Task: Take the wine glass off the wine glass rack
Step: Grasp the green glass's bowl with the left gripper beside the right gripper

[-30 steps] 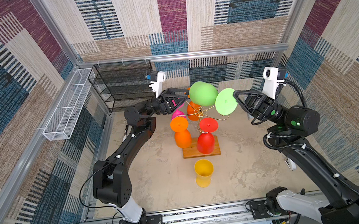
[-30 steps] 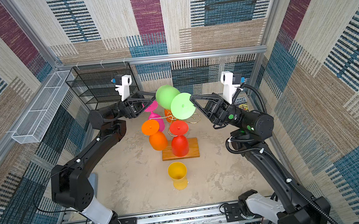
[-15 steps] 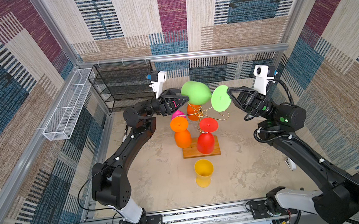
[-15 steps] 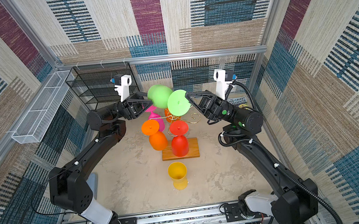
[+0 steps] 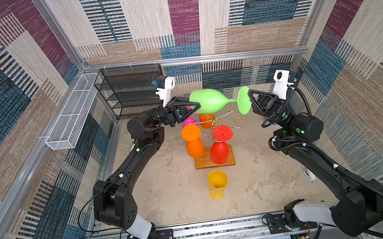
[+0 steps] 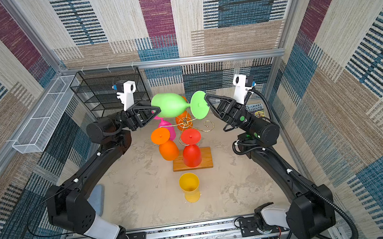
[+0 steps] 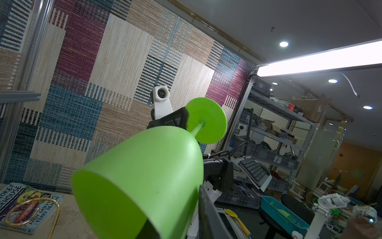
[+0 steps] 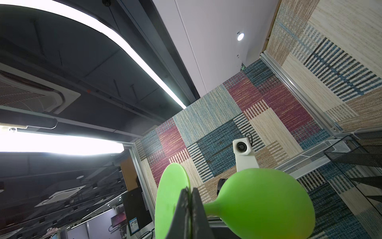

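Two grippers meet at one green wine glass, which lies horizontal in the air above the wine glass rack. Its stem is free of the gold wire arms.

Right gripper: jaws closed on the rim of the glass's round foot. The right wrist view shows both fingers pinched flat on the disc.

Left gripper: positioned at the mouth of the bowl, at the opposite end. The left wrist view shows one finger against the bowl's outer wall near the rim. This gripper is still closing, not yet clamped.

On the rack, an orange glass and a red glass hang upside down, feet uppermost. A pink glass and a second orange glass sit behind them, partly hidden.

A yellow glass stands upright on the table, just in front of the rack's wooden base. A black mesh shelf unit stands at the back left, with a white mesh basket beside it on the left wall.
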